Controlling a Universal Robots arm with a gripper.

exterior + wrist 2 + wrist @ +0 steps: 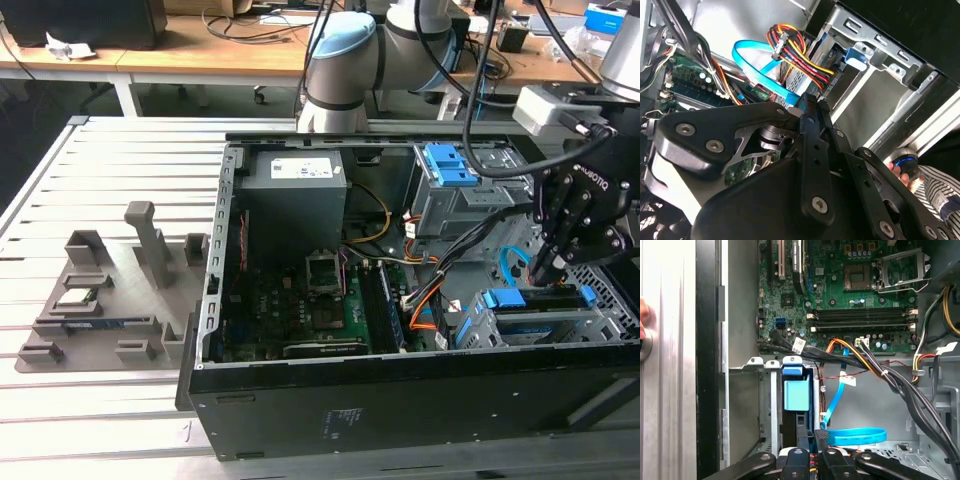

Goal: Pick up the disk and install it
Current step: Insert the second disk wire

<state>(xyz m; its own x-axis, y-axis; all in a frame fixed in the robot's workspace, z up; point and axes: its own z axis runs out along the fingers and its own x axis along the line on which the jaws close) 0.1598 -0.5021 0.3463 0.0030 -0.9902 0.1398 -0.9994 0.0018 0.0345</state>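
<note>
Disk (545,300) sits edge-up in the lower drive cage (530,322) of the open computer case (400,400), at the exterior view's right, with its blue rail showing along the top. The gripper (552,268) hangs directly over it, its black fingers drawn together, their tips at the disk's upper edge. In the first wrist view the fingers (821,440) meet just above the blue latch (796,394) of the slot the disk (799,432) occupies; whether they pinch the disk or merely press on it cannot be made out. In the second wrist view the gripper (812,102) points down toward the cage wall (875,55), next to a bundle of red, yellow and black wires (795,50) and a flat blue cable (760,65).

Within the case lie the green motherboard (300,300), the grey power-supply box (295,195) and an upper cage with blue latches (450,165). The case rests on a slatted aluminium bench (110,160), beside a grey fixture (110,290). A person's fingers (902,172) rest on a round button in the second wrist view.
</note>
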